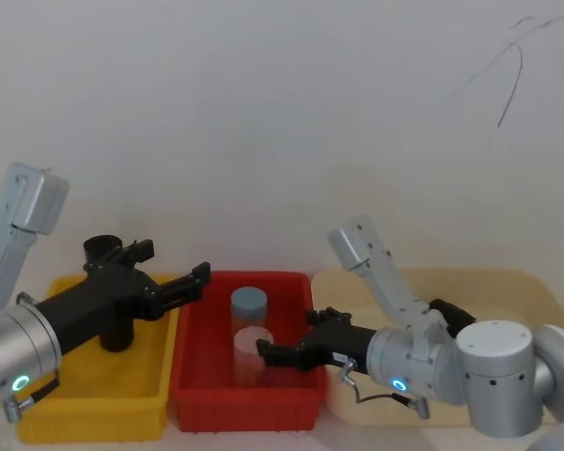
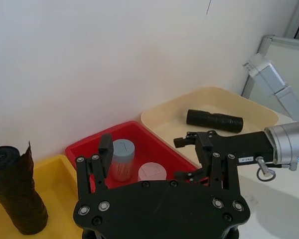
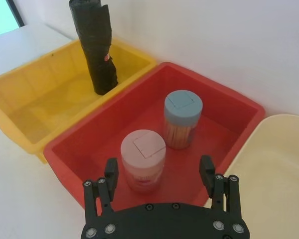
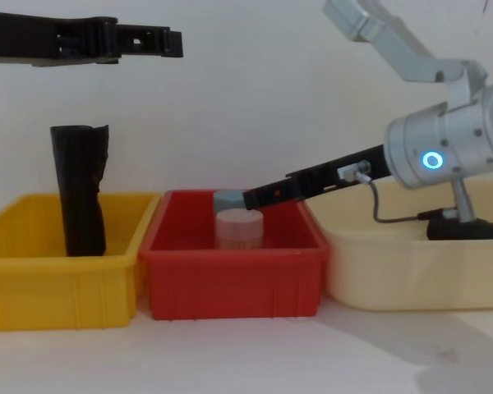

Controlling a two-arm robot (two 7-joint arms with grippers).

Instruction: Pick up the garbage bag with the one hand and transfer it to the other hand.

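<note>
The garbage bag (image 2: 214, 120) lies in the cream tray (image 2: 162, 117) on the right. The left gripper (image 1: 179, 261) is spread and empty above the yellow bin (image 1: 94, 413) on the left. The right gripper (image 1: 287, 334) is spread over the red bin (image 1: 244, 409) in the middle.

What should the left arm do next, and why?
Probably swing the left end effector toward the cream tray: the garbage bag lies there, ungrasped, and both end effectors are open and empty. The right end effector hovers over the red bin, so steer around it.
</note>
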